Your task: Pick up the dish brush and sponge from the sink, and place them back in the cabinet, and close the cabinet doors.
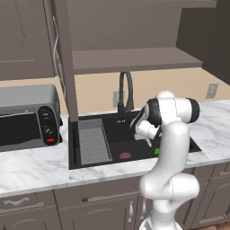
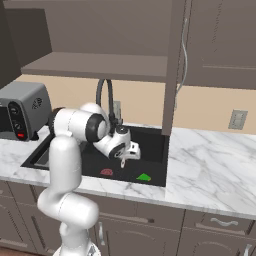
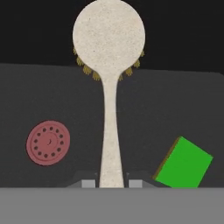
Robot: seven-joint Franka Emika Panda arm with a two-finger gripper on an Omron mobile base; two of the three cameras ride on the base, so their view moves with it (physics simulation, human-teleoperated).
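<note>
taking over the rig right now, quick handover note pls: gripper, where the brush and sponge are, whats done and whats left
Gripper: shut on the dish brush by its handle, held above the sink.
Sponge: lying on the sink floor, to one side of the red drain, untouched.
Cabinet: shelf bare, cabinet doors open.
Done: brush picked up.
Left: put the brush on the shelf, fetch the sponge and shelve it too, close both doors.

even, soft, shadowless rendered light
</note>
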